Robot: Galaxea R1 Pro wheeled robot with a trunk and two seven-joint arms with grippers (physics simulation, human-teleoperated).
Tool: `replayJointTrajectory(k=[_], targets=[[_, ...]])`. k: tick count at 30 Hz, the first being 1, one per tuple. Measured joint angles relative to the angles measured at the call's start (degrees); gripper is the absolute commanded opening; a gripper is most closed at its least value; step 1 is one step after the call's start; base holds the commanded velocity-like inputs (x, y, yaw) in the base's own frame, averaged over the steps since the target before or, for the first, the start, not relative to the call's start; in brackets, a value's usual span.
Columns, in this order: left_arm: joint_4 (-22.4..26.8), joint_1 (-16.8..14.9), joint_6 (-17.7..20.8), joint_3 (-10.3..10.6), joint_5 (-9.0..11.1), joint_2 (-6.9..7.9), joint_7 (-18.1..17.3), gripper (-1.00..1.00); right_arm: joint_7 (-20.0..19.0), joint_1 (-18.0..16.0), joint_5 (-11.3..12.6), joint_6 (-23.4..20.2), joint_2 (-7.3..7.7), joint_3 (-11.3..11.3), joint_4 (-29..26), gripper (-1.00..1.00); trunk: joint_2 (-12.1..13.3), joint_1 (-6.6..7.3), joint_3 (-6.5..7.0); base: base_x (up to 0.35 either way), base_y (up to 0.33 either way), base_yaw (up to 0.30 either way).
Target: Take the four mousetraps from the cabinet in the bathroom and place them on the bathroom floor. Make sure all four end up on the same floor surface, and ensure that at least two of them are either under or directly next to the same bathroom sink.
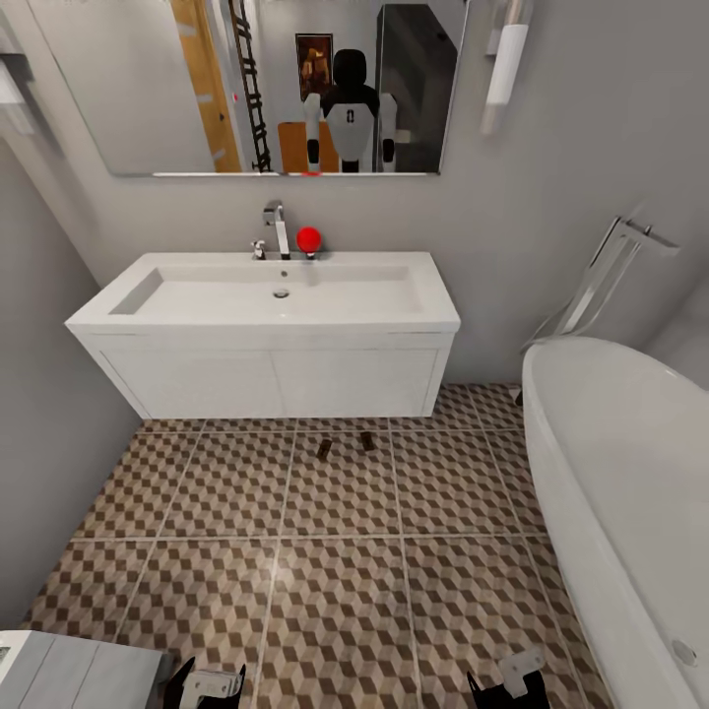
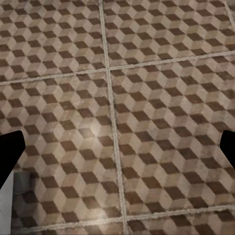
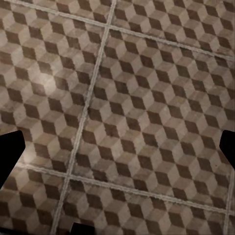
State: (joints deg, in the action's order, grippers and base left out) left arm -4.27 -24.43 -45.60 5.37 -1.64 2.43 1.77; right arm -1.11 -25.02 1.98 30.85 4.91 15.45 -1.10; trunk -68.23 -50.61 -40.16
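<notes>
While the head camera faces the bathroom wall, the scene reads as follows.

Sink [image 1: 266,295]: wide white basin on a white wall-hung vanity, chrome tap [image 1: 279,230] at its back edge, a red ball [image 1: 309,238] just beside the tap.

Mirror [image 1: 276,84]: hangs above the sink and reflects the robot's dark head and white trunk.

Bathroom floor [image 1: 335,581]: cube-patterned tiles in brown, beige and white with pale grout lines, running from under the vanity toward the camera.

Mousetraps: two small dark-brown pieces lie on the floor just in front of the vanity, near its middle, one [image 1: 323,448] to the left and one [image 1: 367,441] to the right, close together but apart. They are too small to show wire or red mark.

Bathtub [image 1: 630,492]: white oval tub along the right side, with a chrome floor-standing tap [image 1: 601,281] behind it.

Left gripper [image 2: 117,154]: black fingertips sit at opposite edges of the left wrist view, spread wide, nothing between them but floor tile. In the head view it shows at the bottom edge, beside a pale grey unit [image 1: 79,670].

Right gripper [image 3: 117,152]: fingertips likewise far apart over bare tile, holding nothing; it shows at the head view's bottom edge.
</notes>
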Motion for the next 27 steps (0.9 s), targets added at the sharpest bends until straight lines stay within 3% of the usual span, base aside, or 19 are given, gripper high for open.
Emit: replayJointTrajectory(k=[27], targets=[[0.00,0.17,0.11,-0.01,0.02,-0.92,0.06,1.00,0.00,0.00,0.00,0.00,0.00,0.04,0.00,1.00,10.84,5.93,4.85,0.000,0.000,0.000]])
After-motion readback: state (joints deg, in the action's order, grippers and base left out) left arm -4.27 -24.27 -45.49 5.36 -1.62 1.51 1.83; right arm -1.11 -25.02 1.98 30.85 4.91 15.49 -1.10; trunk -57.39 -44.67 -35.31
